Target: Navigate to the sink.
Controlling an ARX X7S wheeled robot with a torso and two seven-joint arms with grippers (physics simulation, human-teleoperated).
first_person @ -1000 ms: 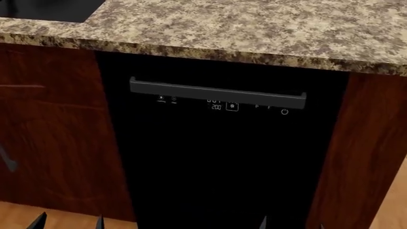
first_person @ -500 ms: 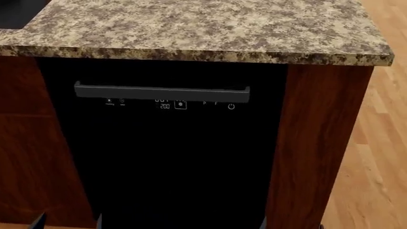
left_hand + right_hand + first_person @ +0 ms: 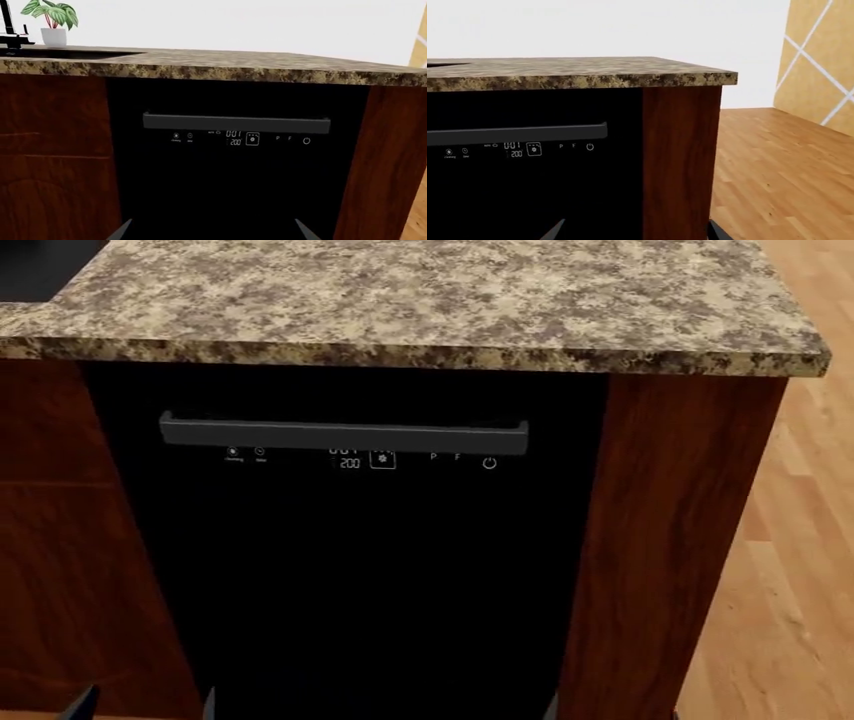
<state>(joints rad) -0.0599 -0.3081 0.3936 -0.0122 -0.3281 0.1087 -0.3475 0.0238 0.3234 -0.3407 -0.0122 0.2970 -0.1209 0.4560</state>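
Robot body in view: finger ends only, cut off by the lower frame edge in every view. Left gripper (image 3: 146, 706): two thin fingertips (image 3: 83, 703), near black with a dull grey edge, blade-like, tapering to a sharp point (head view). The left wrist view shows the same pair as mid-grey slanted wedges with flat matte faces and a plain finish. Right gripper (image 3: 611, 710): in the head view, one slim dark spike plus a tiny dark sliver, too small for detail. The right wrist view shows two dark grey triangular tips, slightly lighter along one edge. Too little surface is exposed to tell screws, cables or markings.
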